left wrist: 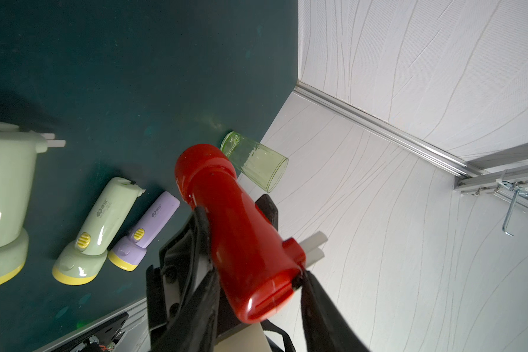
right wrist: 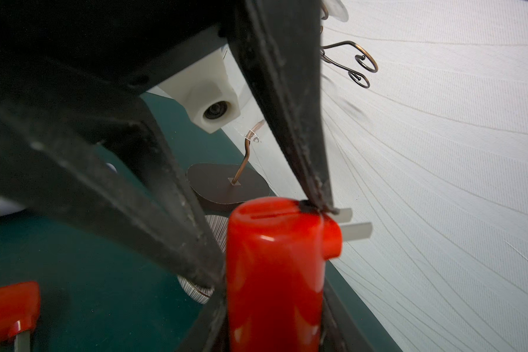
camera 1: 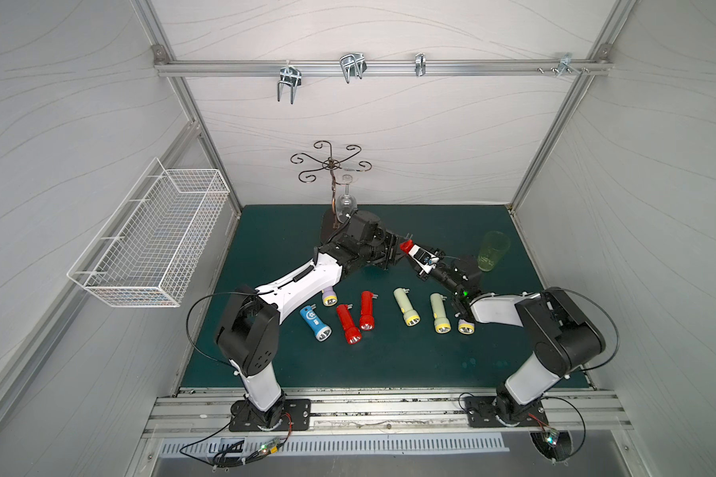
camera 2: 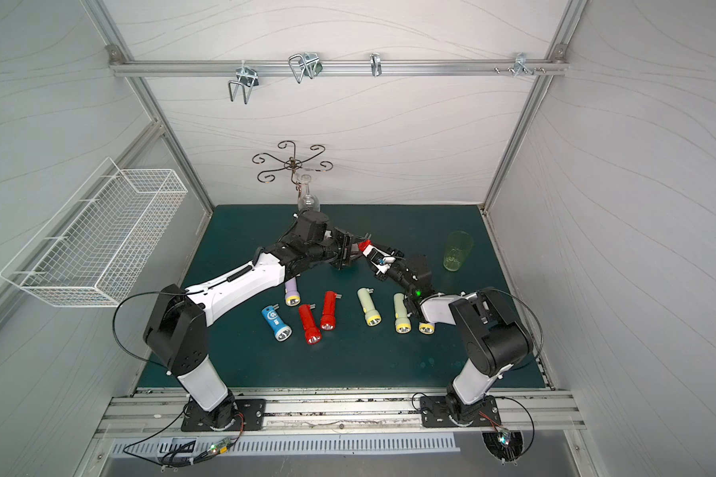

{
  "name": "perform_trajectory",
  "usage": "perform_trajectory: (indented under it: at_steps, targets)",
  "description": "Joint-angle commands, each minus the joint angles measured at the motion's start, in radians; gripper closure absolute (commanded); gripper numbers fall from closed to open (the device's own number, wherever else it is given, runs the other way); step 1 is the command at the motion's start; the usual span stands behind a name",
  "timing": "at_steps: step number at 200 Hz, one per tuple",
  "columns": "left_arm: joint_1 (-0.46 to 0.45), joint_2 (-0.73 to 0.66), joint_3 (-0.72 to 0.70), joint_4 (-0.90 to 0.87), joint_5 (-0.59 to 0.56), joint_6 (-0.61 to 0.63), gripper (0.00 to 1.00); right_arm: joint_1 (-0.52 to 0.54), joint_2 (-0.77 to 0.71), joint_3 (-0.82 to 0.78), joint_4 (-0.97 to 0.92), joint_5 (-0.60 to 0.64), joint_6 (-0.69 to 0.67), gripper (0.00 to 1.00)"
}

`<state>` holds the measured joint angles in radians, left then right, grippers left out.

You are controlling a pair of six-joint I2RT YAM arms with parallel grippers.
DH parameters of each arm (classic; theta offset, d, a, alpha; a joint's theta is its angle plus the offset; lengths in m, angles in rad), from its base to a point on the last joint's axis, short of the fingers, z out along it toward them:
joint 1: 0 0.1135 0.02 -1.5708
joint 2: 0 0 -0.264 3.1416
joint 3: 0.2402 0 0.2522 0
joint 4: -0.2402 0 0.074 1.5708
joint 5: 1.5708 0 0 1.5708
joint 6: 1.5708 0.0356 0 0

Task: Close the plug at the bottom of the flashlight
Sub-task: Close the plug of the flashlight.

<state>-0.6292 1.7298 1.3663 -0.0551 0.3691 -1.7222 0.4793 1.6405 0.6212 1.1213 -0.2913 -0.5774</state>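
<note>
right claw (left wrist: pixel 233 213) grips the red flashlight (left wrist: pixel 244 243), plug end raised, so my half-open left claw (right wrist: pixel 267 243) can pinch the plug (right wrist: pixel 329 239).

Wide open across the near bench (camera 1: pixel 389 367), in front of the torches (camera 1: pixel 366 312). Narrow gaps only between those. Crowded behind by left arm (camera 1: pixel 302 285) and right arm (camera 1: pixel 499 309) meeting mid-air, cup (camera 1: pixel 492 250) rear right, glass stand (camera 1: pixel 332 164) rear left.
</note>
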Motion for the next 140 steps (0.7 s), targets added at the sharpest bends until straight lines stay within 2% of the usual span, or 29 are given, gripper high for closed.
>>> perform_trajectory:
  at_steps: [1,32,58,79,107,140]
  targets:
    - [-0.013,0.020,0.018,0.034,0.007,-0.039,0.55,0.005,0.009,-0.003,0.035,-0.019,-0.024,1.00]
    - [-0.016,0.024,0.005,0.044,0.007,-0.051,0.58,0.010,0.007,0.001,0.038,-0.026,-0.022,1.00]
    - [-0.017,0.030,0.000,0.067,0.007,-0.053,0.72,0.015,0.006,0.002,0.039,-0.026,-0.022,1.00]
    - [-0.018,0.031,-0.003,0.076,0.008,-0.056,0.75,0.016,0.005,0.006,0.038,-0.024,-0.018,1.00]
    - [-0.018,0.030,-0.006,0.089,0.010,-0.054,0.84,0.016,0.009,0.008,0.041,-0.014,-0.009,1.00]
    - [-0.013,0.019,-0.015,0.094,0.011,-0.040,0.85,0.016,0.016,-0.005,0.065,0.020,0.022,1.00]
